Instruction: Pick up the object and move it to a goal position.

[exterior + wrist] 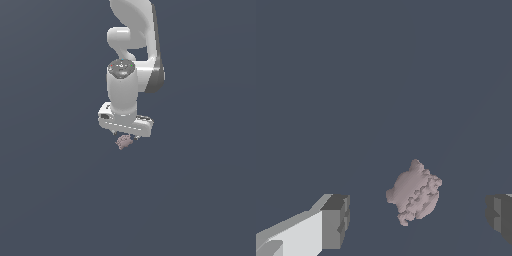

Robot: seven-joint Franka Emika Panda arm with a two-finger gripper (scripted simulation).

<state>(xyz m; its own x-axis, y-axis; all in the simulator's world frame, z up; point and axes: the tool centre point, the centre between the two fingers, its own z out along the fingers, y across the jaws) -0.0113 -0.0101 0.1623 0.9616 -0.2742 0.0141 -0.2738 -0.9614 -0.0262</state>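
All around, one flat slate-blue backdrop (50,200) fills both views, edge to edge. No seam separates floor from wall, and no furniture or window shows. Light is soft and even, with only a faint paler diagonal streak in the wrist view.

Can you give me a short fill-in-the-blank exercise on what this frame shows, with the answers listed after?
1. The arm carrying the tool is ____ in colour.
2. In the wrist view, the pinkish-mauve blob lies ____ the two dark fingertips, touching neither.
3. With a wide gap between its fingertips, the tool is ____.
4. In the exterior view, the blob sits directly ____ the tool.

Missing words: white; between; open; below
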